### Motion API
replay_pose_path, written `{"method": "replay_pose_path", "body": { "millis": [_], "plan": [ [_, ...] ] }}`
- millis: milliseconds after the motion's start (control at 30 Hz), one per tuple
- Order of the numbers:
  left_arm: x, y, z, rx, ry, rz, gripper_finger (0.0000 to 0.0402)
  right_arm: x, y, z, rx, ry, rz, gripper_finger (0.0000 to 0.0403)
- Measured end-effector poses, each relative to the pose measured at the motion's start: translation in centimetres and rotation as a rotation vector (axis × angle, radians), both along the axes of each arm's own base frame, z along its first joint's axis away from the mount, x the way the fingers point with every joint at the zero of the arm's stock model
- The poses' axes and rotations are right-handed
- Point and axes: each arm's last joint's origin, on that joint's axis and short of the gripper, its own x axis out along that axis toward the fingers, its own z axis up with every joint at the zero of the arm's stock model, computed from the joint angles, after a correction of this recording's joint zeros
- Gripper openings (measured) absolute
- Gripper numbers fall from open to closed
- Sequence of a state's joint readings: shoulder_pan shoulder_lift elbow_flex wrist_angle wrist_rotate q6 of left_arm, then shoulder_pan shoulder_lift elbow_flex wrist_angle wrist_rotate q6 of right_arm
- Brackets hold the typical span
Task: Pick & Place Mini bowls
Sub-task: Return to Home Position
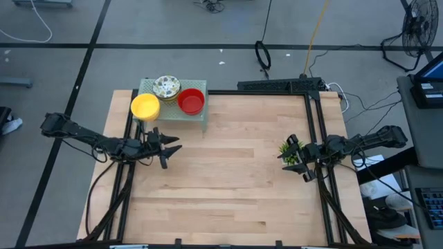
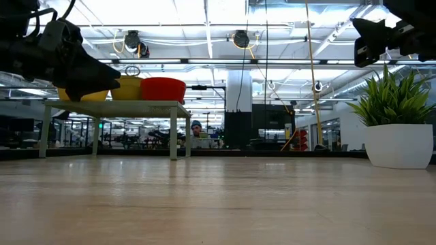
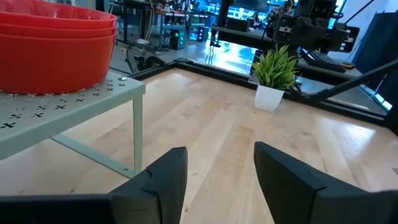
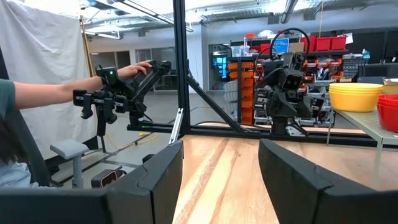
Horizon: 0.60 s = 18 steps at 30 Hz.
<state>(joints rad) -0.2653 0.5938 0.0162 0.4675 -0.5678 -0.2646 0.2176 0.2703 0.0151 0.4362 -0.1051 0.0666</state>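
Observation:
The mini bowls stand in three stacks on a small pale green stand [image 1: 173, 111] at the table's far left: yellow [image 1: 146, 106], white patterned [image 1: 167, 87] and red [image 1: 191, 101]. In the low view, all three stacks show. My left gripper [image 1: 172, 147] hovers open just in front of the stand; its wrist view shows the red stack [image 3: 56, 46] close by, past the open fingers [image 3: 217, 180]. My right gripper [image 1: 297, 158] is open at the table's right side beside the small green plant [image 1: 286, 148], touching nothing.
The potted plant [image 2: 400, 129] stands near the right edge, close to my right gripper [image 2: 381, 37]. A black frame [image 1: 311, 104] runs along the table's far and right sides. Bare wood fills the middle and near part. A person's arm [image 4: 56, 93] shows beyond the table.

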Motion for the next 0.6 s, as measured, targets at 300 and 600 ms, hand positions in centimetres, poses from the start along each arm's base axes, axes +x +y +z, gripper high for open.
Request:
{"method": "replay_pose_path", "body": {
  "millis": [300,600],
  "plan": [
    [-0.5,0.3,1.0,-0.024,-0.086,0.013,0.0189,-0.5,-0.1,0.5,0.012,-0.053,0.000,0.0196],
    [-1.1,1.1,2.0,-0.045,-0.187,0.060,0.0189,-1.1,-0.8,1.3,0.028,-0.143,-0.052,0.0197]
  ]
}}
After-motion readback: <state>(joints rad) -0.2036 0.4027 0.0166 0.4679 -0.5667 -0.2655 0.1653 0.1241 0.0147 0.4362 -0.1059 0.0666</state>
